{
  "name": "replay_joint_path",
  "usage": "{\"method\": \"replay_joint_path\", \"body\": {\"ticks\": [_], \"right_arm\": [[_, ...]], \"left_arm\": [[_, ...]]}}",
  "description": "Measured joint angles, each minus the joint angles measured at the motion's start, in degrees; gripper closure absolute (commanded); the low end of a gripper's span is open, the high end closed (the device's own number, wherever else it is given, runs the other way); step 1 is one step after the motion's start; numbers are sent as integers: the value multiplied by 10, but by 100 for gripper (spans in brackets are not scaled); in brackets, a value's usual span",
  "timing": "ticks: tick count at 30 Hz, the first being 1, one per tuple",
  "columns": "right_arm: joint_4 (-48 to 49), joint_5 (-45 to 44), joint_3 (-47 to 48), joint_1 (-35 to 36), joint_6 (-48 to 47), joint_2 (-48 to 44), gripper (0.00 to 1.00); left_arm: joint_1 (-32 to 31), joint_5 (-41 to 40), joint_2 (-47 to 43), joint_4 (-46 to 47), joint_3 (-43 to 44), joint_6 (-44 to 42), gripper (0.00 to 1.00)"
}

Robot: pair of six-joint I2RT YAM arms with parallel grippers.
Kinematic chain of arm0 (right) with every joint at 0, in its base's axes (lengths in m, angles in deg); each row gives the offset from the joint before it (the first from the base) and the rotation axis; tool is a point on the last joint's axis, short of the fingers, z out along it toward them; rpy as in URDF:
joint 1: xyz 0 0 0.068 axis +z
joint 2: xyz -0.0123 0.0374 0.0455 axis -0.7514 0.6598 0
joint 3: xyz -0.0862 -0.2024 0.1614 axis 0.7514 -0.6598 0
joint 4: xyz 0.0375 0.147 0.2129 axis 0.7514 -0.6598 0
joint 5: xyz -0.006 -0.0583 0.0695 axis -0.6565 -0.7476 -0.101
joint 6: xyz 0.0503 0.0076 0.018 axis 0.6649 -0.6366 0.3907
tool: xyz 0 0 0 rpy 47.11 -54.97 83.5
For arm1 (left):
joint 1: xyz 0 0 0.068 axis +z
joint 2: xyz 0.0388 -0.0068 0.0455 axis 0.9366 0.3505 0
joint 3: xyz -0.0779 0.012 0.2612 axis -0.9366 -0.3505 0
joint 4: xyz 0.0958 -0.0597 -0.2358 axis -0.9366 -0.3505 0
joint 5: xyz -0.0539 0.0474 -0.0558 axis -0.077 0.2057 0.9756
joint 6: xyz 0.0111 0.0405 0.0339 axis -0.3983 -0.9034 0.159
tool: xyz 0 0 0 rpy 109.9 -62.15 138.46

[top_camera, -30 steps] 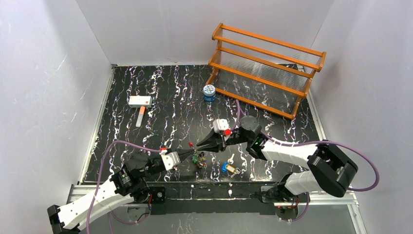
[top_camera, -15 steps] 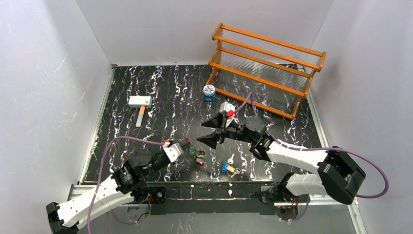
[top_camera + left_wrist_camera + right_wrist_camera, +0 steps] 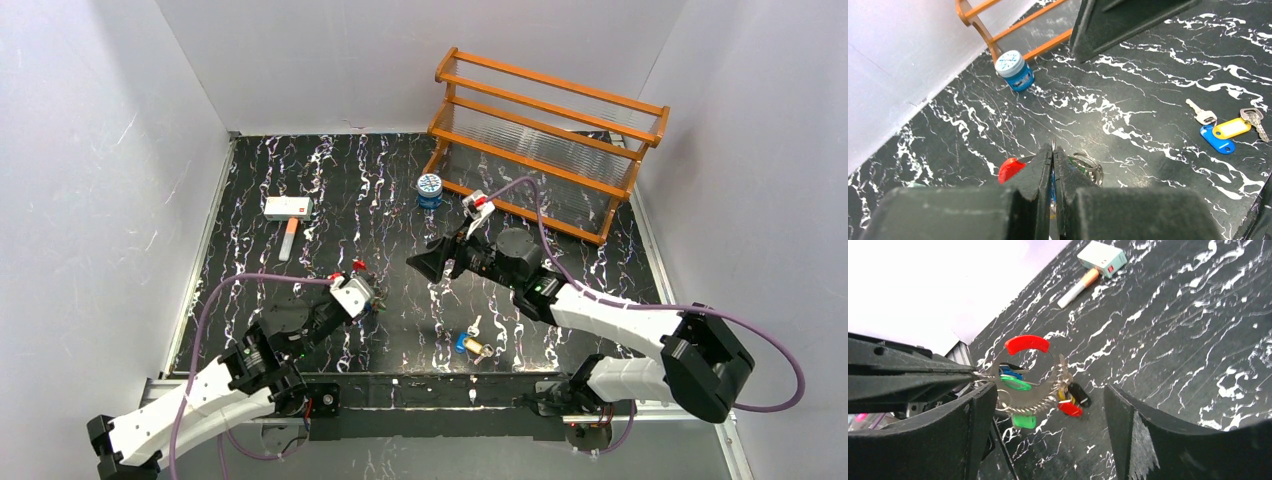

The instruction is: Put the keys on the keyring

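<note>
My left gripper [image 3: 370, 300] is shut on the thin edge of the keyring [image 3: 1038, 397], held above the table at the near left. In the left wrist view the jaws [image 3: 1053, 152] pinch the ring's rim. A red tag [image 3: 1010, 169] shows to their left. Green tags [image 3: 1015, 383], a red one [image 3: 1069, 408] and a black one [image 3: 1079, 394] hang from the ring. My right gripper [image 3: 437, 265] stands open and empty, apart from the ring and to its right. Loose keys [image 3: 470, 342] with a blue tag [image 3: 1217, 139] and a yellow tag [image 3: 1230, 128] lie on the table.
A small blue-and-white tin [image 3: 429, 189] stands at mid-back. Behind it to the right is an orange wooden rack [image 3: 548, 140]. A white box [image 3: 288, 207] with an orange-and-white stick [image 3: 289, 240] lies at the back left. White walls close in three sides.
My right gripper has opened, let go near the ring and pulled back up and to the right. My left gripper has carried the keyring a little to the left and up.
</note>
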Motion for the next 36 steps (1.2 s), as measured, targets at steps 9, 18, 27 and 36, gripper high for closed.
{"method": "replay_joint_path", "body": {"ticks": [9,18,27,36], "right_arm": [[-47,47,11,-22,95,47,22],[53,205,-33,-100,192,134,31],[221,374,-28,-114,304,311,36],[217,401,-11,-114,288,303,36]], "left_arm": [[0,-5,89,86,-72,51,100],[0,-22,31,114,-98,76,100],[0,-25,-17,119,-141,133,100],[0,-32,-26,124,-169,184,100]]}}
